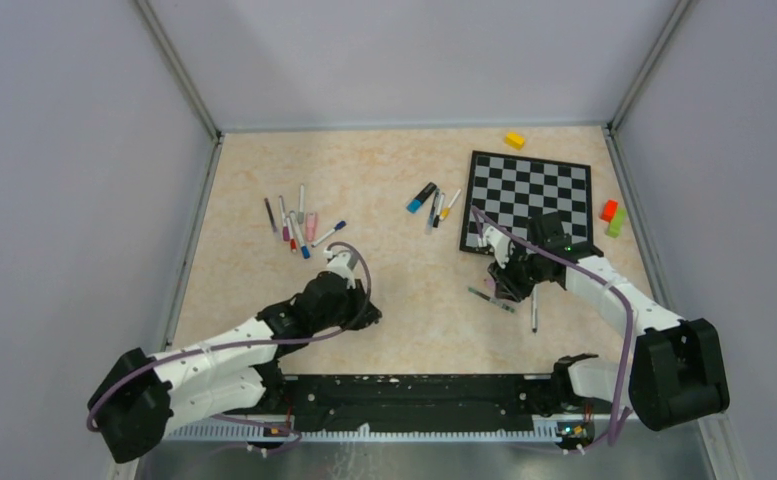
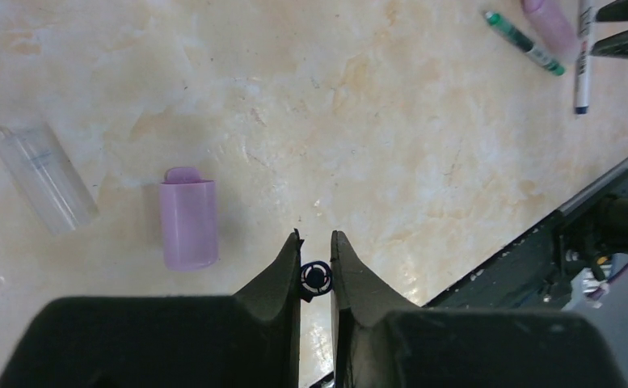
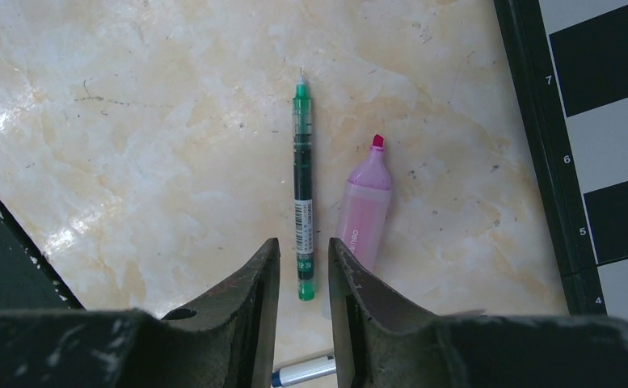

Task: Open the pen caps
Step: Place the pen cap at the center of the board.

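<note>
One lilac cap (image 2: 188, 225) near left gripper (image 2: 316, 239).

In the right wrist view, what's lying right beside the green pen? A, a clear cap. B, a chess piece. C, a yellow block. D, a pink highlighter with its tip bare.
D: the pink highlighter lies alongside the green pen, its pink tip uncovered.

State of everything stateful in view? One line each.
Green pen: uncapped, lying flat.
Pink highlighter: uncapped, lying flat.
Lilac cap: off, lying loose.
Clear cap: off, lying loose.
Left pincer: shut on small dark round item.
Right pincer: slightly open, gripping nothing.
</note>
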You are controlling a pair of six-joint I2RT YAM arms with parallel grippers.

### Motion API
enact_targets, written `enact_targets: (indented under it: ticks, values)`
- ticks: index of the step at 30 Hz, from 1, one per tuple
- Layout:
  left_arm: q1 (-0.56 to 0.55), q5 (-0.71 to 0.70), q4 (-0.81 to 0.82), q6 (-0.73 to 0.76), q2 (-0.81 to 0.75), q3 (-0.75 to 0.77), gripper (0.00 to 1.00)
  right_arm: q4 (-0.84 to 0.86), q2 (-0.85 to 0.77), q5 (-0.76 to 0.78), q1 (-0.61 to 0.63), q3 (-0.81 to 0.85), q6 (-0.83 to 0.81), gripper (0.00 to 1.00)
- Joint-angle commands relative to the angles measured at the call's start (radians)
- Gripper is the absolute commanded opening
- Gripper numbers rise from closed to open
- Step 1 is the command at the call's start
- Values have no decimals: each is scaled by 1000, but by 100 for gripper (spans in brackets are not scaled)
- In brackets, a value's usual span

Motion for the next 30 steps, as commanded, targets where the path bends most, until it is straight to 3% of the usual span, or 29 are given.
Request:
enact_targets:
  ticks: [1, 15, 25, 27, 30]
  values:
    - [1, 8, -111, 76, 139, 128, 18, -2, -20, -1, -8, 40, -16, 28]
    - [-6, -110, -223, 195, 439, 328, 31, -12, -32, 4, -8, 36, -35, 29]
    - [-6, -140, -271, 232, 394, 407, 39, -16, -42, 0, -8, 37, -41, 29]
    - [-6, -146, -248, 259, 364, 410, 43, -18, -48, -4, -7, 39, -41, 29]
    - [0, -142, -165, 337, 320, 401, 64, -17, -56, -3, -9, 42, -40, 29]
